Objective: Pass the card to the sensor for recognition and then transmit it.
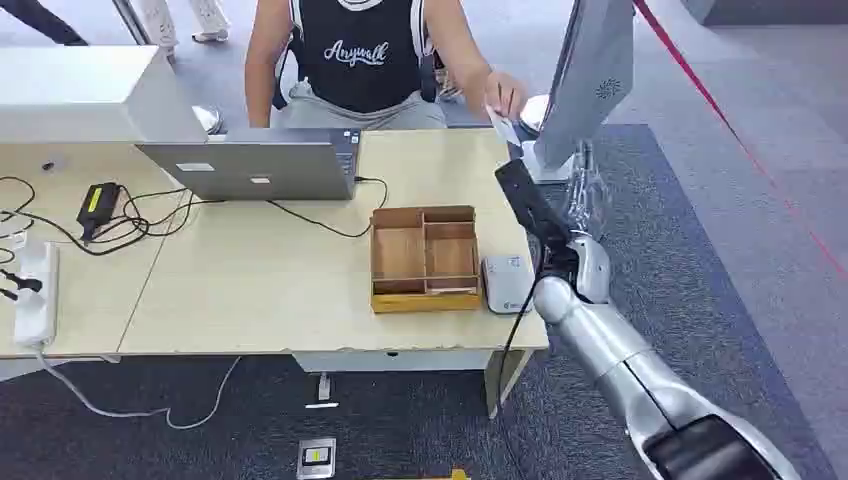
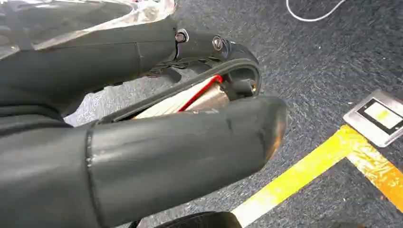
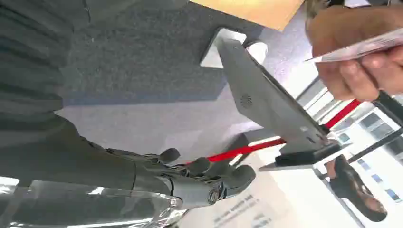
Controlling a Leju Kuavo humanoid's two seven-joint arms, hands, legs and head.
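Note:
A seated person's hand (image 1: 507, 95) pinches the white card (image 1: 502, 124) over the table's far right corner. My right hand (image 1: 530, 205) reaches up just below the card, dark fingers stretched toward it, holding nothing. In the right wrist view my right hand (image 3: 190, 183) is empty with its fingers loosely bent, and the person's hand (image 3: 356, 71) grips the card (image 3: 361, 47) some way off. The grey card sensor (image 1: 508, 283) lies on the table beside a wooden box, below my right hand. My left hand (image 2: 157, 152) hangs over the floor, fingers straight and holding nothing.
A wooden compartment box (image 1: 425, 258) sits left of the sensor. A grey laptop (image 1: 255, 165), cables, a black adapter (image 1: 98, 203) and a power strip (image 1: 35, 295) occupy the table's left half. A grey screen on a stand (image 1: 590, 80) rises right of the card.

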